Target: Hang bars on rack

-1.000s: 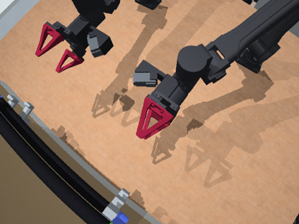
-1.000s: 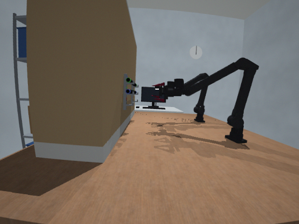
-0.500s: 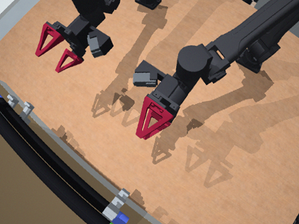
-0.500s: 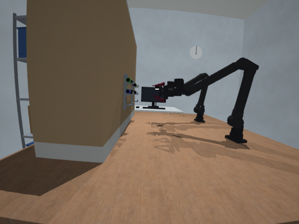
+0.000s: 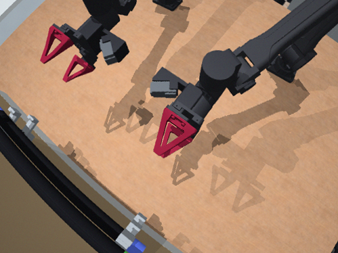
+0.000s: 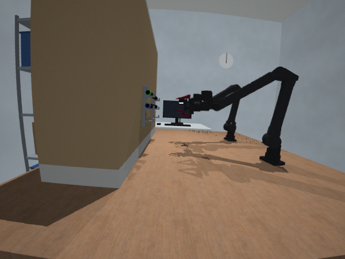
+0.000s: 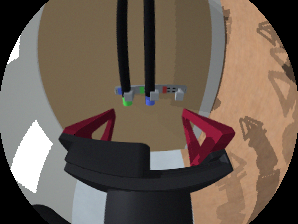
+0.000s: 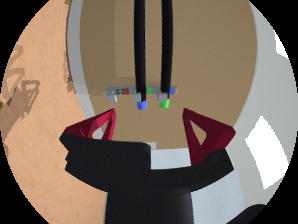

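The green-ended bar (image 5: 71, 212) (image 7: 123, 50) (image 8: 167, 50) lies on the top rack arms, with blue labels (image 7: 120, 91) (image 8: 172, 91). The blue-ended bar (image 7: 149, 50) (image 8: 140, 50) lies on the middle arms, with green labels (image 7: 142, 90) (image 8: 149, 90). The bottom arms (image 7: 179, 95) (image 8: 112, 99), with red labels (image 7: 165, 89) (image 8: 127, 91), hold no bar. My left gripper (image 5: 159, 153) (image 7: 148, 112) is open and empty, off the rack's left end. My right gripper (image 5: 54, 71) (image 8: 149, 112) is open and empty, off the right end. Neither touches a bar.
The tan wall panel (image 5: 23, 242) (image 6: 95, 86) carries the rack and stands upright on the wooden table (image 5: 144, 188) (image 6: 201, 216). A monitor (image 6: 169, 106) stands on a white desk beyond the table. There is open air between both grippers and the rack.
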Tool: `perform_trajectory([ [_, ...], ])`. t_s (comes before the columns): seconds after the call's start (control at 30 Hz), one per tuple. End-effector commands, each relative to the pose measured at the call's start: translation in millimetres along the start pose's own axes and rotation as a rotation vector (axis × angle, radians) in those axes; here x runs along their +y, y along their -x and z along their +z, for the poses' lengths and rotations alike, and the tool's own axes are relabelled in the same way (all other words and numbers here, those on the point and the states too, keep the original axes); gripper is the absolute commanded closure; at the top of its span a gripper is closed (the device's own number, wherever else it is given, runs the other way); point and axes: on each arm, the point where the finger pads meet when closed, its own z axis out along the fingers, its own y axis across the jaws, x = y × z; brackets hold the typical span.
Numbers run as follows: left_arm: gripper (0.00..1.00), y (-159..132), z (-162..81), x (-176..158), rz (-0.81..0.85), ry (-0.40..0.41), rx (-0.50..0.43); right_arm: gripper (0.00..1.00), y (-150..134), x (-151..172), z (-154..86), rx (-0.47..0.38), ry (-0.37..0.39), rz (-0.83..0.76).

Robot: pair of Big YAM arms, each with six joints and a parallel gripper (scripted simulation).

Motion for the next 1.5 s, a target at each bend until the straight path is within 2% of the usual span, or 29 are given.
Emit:
perform_trajectory([
  [0.0,0.0,9.2,5.5,31.1,-0.023,0.067,-0.009,0.0,7.9,-1.3,-0.2,-0.011,-0.014,-0.002],
  [1.47,0.0,16.0,11.9,58.3,-0.039,0.108,-0.014,0.0,11.2,0.2,0.4,-0.015,-0.015,-0.002],
])
